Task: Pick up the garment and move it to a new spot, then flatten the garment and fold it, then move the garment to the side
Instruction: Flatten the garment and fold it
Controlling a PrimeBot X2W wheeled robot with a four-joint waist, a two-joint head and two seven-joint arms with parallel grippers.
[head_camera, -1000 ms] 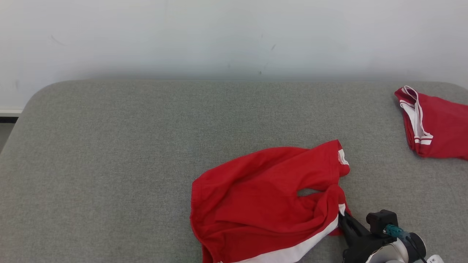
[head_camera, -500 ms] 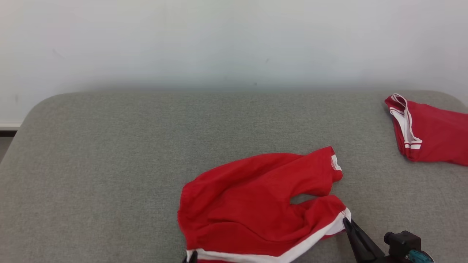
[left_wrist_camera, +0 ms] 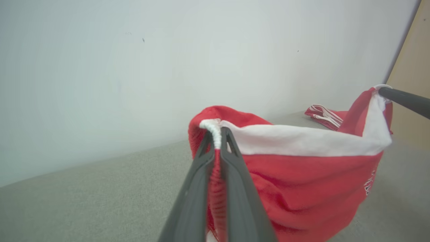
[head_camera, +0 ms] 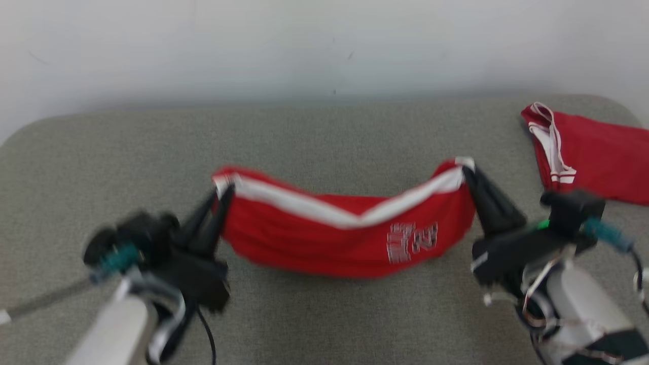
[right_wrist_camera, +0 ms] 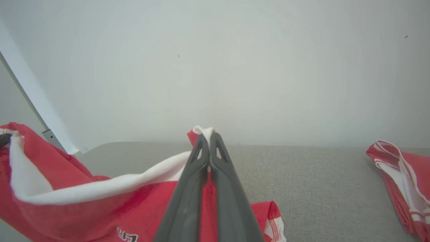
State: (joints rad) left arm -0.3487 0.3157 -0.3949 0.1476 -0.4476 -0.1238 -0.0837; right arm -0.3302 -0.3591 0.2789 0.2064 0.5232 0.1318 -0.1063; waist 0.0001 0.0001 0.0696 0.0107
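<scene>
The garment (head_camera: 324, 238), red shorts with a white waistband and a pale printed mark, hangs stretched between both grippers above the grey padded table (head_camera: 324, 137). My left gripper (head_camera: 225, 190) is shut on the waistband's left end. My right gripper (head_camera: 466, 170) is shut on its right end. In the left wrist view my left gripper (left_wrist_camera: 217, 129) pinches the white band of the garment (left_wrist_camera: 302, 181). The right wrist view has my right gripper (right_wrist_camera: 208, 134) clamped on the band, with the garment (right_wrist_camera: 84, 208) sagging to the left.
A second red garment (head_camera: 588, 152) with white trim lies at the table's far right, also in the right wrist view as the second red garment (right_wrist_camera: 403, 181). A pale wall (head_camera: 324, 45) rises behind the table. Bare grey padding stretches to the left and front.
The garment lay crumpled on the table with the right gripper at its hem. Now both grippers hold the waistband ends and have lifted it, spread wide. The head camera has also shifted.
</scene>
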